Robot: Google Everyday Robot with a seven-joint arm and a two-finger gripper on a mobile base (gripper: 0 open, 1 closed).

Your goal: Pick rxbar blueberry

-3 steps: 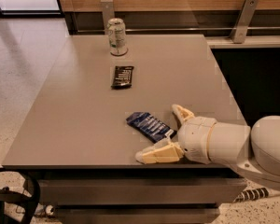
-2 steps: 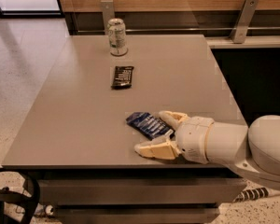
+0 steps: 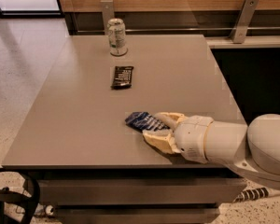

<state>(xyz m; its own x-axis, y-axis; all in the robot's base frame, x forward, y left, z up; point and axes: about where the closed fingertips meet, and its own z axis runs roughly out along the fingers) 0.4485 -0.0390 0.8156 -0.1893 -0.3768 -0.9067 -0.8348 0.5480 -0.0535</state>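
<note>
The rxbar blueberry [image 3: 141, 121], a flat bar in a glossy dark blue wrapper with white lettering, lies on the grey table [image 3: 84, 120] near its front edge. My gripper [image 3: 157, 127] reaches in from the right at table level. Its cream-coloured fingers [image 3: 155, 141] stand on either side of the bar's right end and press against it. The bar's right end is hidden between them, and the bar still rests on the table.
A black-wrapped bar [image 3: 122, 76] lies further back in the middle of the table. A drink can [image 3: 116, 36] stands upright near the far edge. A railing with metal posts [image 3: 242, 20] runs behind the table. Floor lies to the left.
The fingers were spread wide around the bar's right end and have closed in onto it. The gripper has moved slightly left, and the bar has shifted a little left.
</note>
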